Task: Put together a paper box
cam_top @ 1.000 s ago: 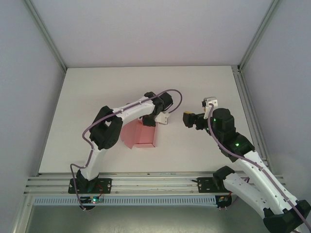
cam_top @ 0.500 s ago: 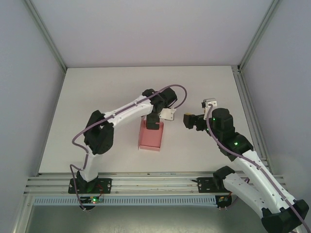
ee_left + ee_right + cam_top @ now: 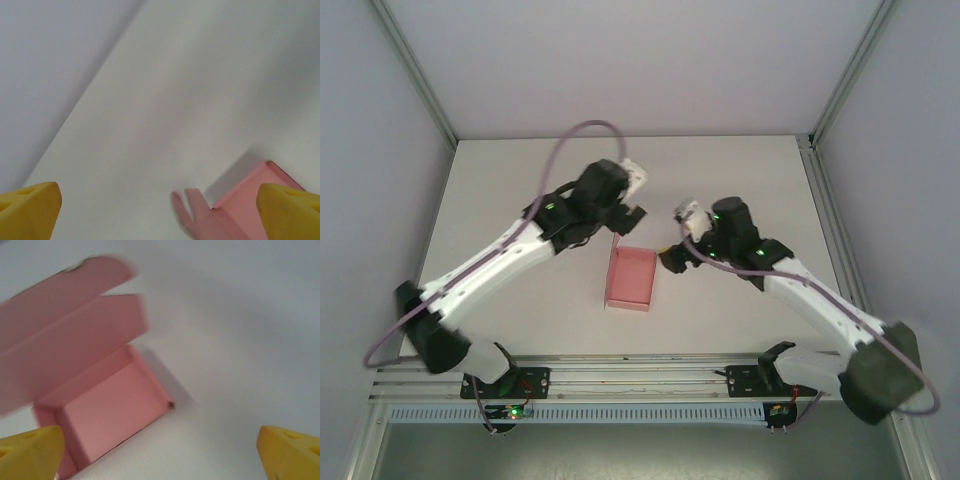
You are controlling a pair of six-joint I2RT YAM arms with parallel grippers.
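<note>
Paper box (image 3: 631, 279) open-topped from above, its lid flaps (image 3: 60, 305) (blurred) at right wrist, left pincer (image 3: 160, 206) and right pincer (image 3: 160, 447) apart

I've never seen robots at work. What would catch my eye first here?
A small pink paper box, open at the top, lies in the middle of a white table. Two white-and-black arms bend in over it from either side: the left pincer hangs by its far edge, the right pincer by its right side, both open with yellow fingertips.
</note>
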